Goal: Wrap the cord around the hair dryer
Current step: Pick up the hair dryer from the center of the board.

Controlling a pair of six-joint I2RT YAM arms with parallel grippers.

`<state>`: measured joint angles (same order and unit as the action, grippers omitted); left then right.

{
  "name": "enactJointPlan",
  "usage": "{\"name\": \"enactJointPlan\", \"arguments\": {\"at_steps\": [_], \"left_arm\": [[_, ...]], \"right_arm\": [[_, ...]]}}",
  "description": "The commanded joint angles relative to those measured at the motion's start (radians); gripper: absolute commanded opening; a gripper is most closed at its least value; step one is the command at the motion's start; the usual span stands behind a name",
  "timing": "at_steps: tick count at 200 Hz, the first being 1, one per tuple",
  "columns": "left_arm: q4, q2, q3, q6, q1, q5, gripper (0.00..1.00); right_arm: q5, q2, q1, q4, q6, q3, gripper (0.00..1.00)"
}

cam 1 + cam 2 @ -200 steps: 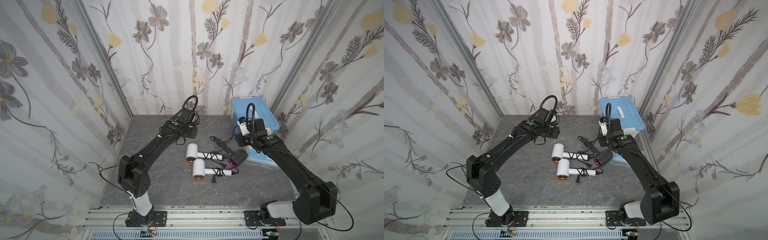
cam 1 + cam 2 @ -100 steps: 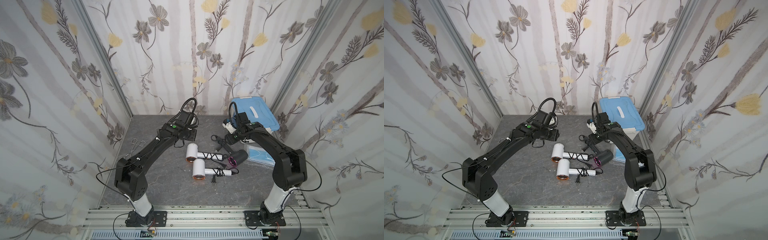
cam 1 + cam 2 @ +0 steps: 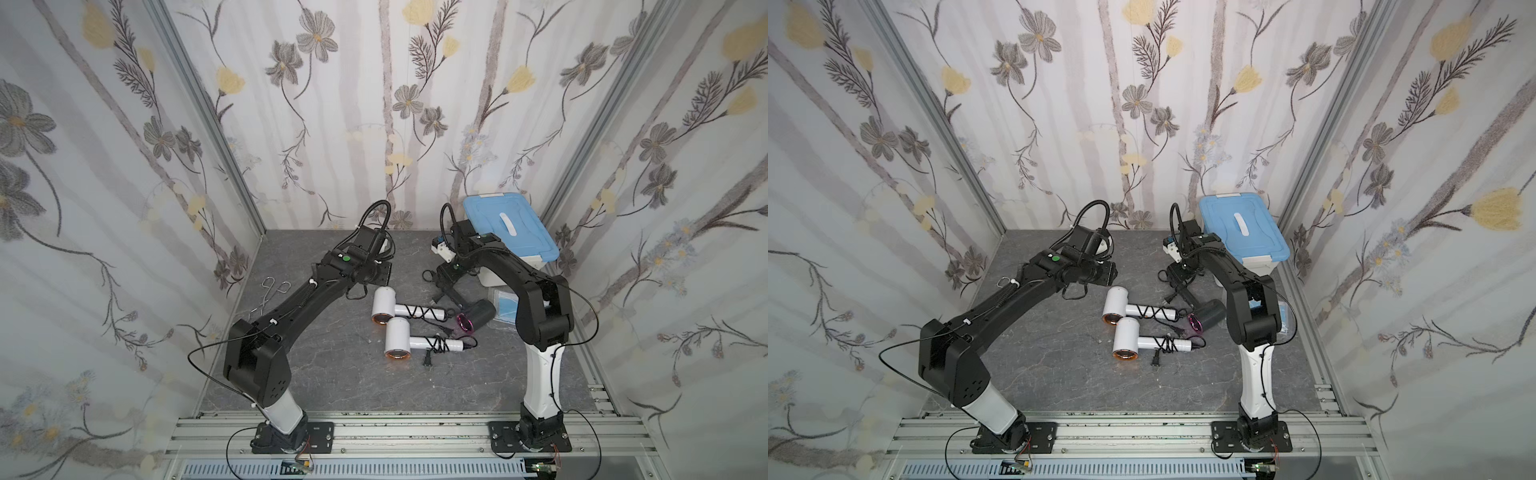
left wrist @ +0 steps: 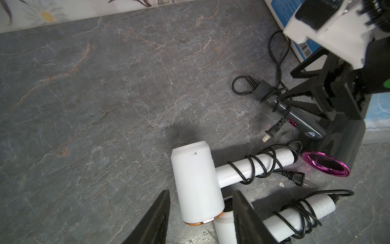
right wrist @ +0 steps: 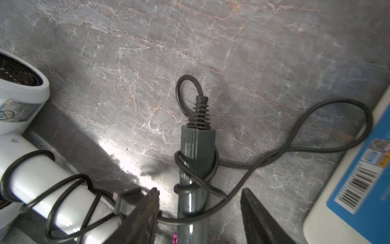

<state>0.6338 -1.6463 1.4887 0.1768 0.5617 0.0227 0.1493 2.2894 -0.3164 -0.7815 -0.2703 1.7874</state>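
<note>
Task's thing: dark grey hair dryer with a magenta ring at its mouth point(image 3: 478, 313), lying on the grey marbled tabletop point(image 3: 332, 374) just in front of the blue-lidded white storage box point(image 3: 507, 224).
Its cord: black cord point(image 5: 295, 135), a couple of turns wound round the ribbed end of the handle, and the rest trailing loose in a loop toward the box.
Right pincer point(image 5: 199, 190): jaws spread apart on either side of the dryer's handle, gripping nothing.
Left pincer point(image 4: 201, 192): jaws parted and empty, hanging above the barrel of the farther white hair dryer point(image 3: 384, 301).
White dryers: the farther one and the nearer white hair dryer point(image 3: 397, 336) lie side by side mid-tabletop, each with a black cord coiled round its handle.
Left edge: thin wire tongs point(image 3: 274, 286) lying flat beside the left arm.
</note>
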Motion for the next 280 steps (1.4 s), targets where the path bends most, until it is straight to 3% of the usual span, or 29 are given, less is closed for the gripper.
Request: {"name": "enactJointPlan", "arguments": {"at_steps": [1, 119, 172, 242, 280], "left_arm": [[-0.041, 0.018, -0.015, 0.026, 0.0, 0.008, 0.51], [-0.065, 0.051, -0.054, 0.05, -0.001, -0.004, 0.5], [-0.07, 0.057, -0.062, 0.056, -0.001, -0.013, 0.5], [-0.08, 0.073, -0.062, 0.074, 0.0, -0.02, 0.5], [-0.085, 0.087, -0.062, 0.078, 0.0, -0.018, 0.51]], "right_arm": [[-0.017, 0.039, -0.006, -0.007, 0.022, 0.02, 0.64], [-0.077, 0.225, -0.019, -0.068, 0.063, 0.198, 0.63], [-0.12, 0.222, -0.01, -0.081, 0.065, 0.224, 0.48], [-0.154, 0.063, 0.028, -0.096, 0.083, 0.215, 0.31], [-0.102, -0.042, 0.037, -0.099, 0.105, 0.199, 0.21]]}}
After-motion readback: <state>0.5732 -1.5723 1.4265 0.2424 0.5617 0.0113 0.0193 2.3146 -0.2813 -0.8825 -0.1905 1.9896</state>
